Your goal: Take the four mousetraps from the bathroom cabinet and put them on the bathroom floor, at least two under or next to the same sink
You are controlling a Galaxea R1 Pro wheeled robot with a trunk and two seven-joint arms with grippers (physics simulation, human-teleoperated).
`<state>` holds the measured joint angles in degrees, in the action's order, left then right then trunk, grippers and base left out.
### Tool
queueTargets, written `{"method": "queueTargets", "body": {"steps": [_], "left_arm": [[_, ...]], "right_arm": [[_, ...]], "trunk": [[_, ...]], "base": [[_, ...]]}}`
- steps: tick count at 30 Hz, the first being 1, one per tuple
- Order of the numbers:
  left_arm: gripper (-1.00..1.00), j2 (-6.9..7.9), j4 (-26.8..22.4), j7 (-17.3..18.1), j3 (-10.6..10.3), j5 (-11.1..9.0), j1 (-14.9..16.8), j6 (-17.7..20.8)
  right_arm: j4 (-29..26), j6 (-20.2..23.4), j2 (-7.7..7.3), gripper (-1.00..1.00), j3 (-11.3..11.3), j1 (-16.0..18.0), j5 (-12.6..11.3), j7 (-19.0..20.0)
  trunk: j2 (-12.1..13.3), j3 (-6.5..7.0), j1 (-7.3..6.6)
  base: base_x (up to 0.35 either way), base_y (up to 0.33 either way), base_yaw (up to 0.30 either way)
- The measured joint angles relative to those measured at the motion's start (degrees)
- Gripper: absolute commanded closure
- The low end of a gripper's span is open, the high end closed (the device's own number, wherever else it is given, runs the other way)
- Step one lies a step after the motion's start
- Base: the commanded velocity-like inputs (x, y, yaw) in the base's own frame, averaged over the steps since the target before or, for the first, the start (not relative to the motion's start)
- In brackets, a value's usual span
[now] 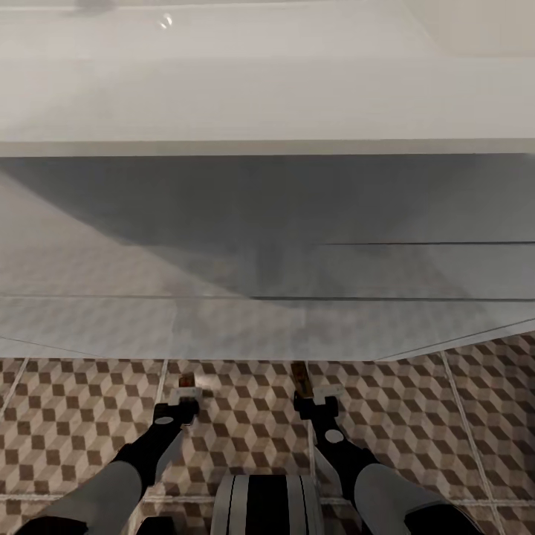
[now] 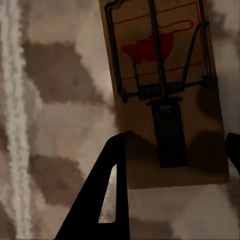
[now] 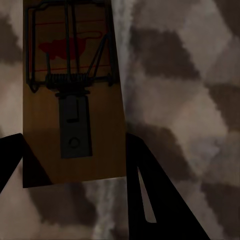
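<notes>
Two mousetraps show, tan boards with dark wire springs and a red mark. My left gripper [image 1: 182, 400] is low over the bathroom floor [image 1: 67, 423], shut on one mousetrap [image 1: 187, 382]; in the left wrist view its black fingers [image 2: 107, 195] press both long edges of that mousetrap [image 2: 165, 75]. My right gripper [image 1: 313, 397] is shut on the other mousetrap [image 1: 299, 374], and the right wrist view has this mousetrap [image 3: 75, 85] gripped between dark fingers [image 3: 142, 185]. Both traps point toward the shadowed space under the long white bathroom sink [image 1: 267, 104]. The cabinet is out of view.
The sink's front edge [image 1: 267, 147] overhangs the floor well above both grippers. A pale reflective sink front [image 1: 267, 327] runs along behind the traps down to the tiles. My base [image 1: 264, 505] stands between the arms. Cube-patterned tiles spread left and right.
</notes>
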<state>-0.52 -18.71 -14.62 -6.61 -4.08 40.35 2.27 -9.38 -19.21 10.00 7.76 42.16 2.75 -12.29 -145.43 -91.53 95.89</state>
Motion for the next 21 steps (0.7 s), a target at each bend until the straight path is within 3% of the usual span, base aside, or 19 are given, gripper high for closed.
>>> {"method": "queueTargets", "body": {"steps": [6,18,21], "left_arm": [[1.00,-0.13,1.32,-0.03,0.77,0.50,3.11,-0.17],[1.00,-0.77,-0.17,-0.09,0.17,0.88,3.67,-1.36],[1.00,-1.50,-1.60,-0.37,0.05,0.98,3.66,-2.30]], "right_arm": [[0.08,0.00,0.00,1.00,-0.03,0.00,0.00,0.00],[0.09,-0.01,0.00,1.00,-0.04,0.00,0.00,0.01],[0.09,-0.01,0.00,1.00,-0.04,0.00,0.00,0.01]], "trunk": [[0.00,0.00,0.01],[0.01,0.00,0.02],[0.01,0.00,0.02]], "base": [[0.000,0.000,0.000],[0.000,0.000,0.000],[0.000,0.000,0.000]]}}
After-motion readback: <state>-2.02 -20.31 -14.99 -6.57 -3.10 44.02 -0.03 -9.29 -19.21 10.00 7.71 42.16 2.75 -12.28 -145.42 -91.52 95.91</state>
